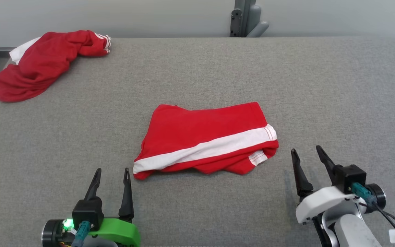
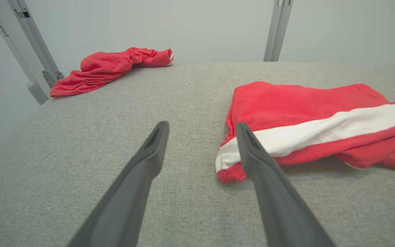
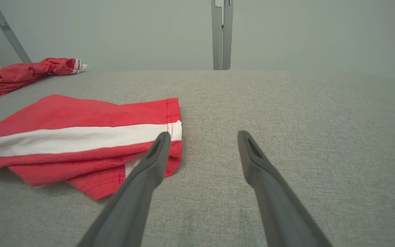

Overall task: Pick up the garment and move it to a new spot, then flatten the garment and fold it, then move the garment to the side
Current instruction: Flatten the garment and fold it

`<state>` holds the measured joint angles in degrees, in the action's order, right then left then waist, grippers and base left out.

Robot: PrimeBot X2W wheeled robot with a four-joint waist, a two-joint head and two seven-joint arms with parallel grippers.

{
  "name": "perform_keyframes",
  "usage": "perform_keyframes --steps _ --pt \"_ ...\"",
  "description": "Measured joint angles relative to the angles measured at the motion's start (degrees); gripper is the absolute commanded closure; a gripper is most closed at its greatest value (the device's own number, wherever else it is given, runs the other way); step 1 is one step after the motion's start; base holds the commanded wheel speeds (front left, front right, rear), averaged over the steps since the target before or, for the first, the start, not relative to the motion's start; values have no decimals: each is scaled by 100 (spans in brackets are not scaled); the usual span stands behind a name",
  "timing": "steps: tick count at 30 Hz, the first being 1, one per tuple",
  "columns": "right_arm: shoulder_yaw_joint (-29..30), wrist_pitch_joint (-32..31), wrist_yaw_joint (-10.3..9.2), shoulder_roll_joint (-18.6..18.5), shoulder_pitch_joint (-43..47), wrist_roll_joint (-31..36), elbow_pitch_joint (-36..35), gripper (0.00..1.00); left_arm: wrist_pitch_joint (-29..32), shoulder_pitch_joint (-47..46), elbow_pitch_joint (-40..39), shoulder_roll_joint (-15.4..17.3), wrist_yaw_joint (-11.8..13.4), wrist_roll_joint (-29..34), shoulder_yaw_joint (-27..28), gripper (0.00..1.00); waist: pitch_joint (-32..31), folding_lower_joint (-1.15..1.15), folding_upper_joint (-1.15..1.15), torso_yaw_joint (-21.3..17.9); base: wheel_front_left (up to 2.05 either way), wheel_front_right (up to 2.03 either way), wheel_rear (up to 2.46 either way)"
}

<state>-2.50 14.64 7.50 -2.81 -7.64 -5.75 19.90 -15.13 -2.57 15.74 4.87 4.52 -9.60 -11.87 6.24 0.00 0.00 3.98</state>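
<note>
A red garment (image 1: 204,132) with a white stripe lies folded in a compact bundle at the middle of the grey table (image 1: 338,103). It shows at the right in the left wrist view as the garment (image 2: 303,113) and at the left in the right wrist view as the garment (image 3: 74,137). My left gripper (image 1: 111,171) stands open just off its near left corner, nothing between the fingers. Open too, my right gripper (image 1: 305,151) sits just past the bundle's right end. In their own views the left gripper (image 2: 201,126) and right gripper (image 3: 202,136) hover over bare cloth.
A second red and white garment (image 1: 43,61) lies crumpled at the table's far left corner, hanging partly over the edge. A grey post (image 1: 245,19) rises behind the far edge. Bare grey surface spreads to the right and front.
</note>
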Motion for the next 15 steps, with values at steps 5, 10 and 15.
perform_keyframes --steps 5,10,15 --pt "-141 -397 0 -1 -629 -14 624 0 1 -3 -83 -68 -51 11 31 0 41 0 0 133 0 0 0" --pt "-315 -918 0 -110 -1218 -223 1049 0 1 -30 -200 -130 -97 43 26 0 131 0 0 278 0 0 0" --pt "-494 -1449 0 -371 -1654 -492 1388 0 1 -52 -250 -169 -107 59 -4 0 215 0 0 452 0 0 0"
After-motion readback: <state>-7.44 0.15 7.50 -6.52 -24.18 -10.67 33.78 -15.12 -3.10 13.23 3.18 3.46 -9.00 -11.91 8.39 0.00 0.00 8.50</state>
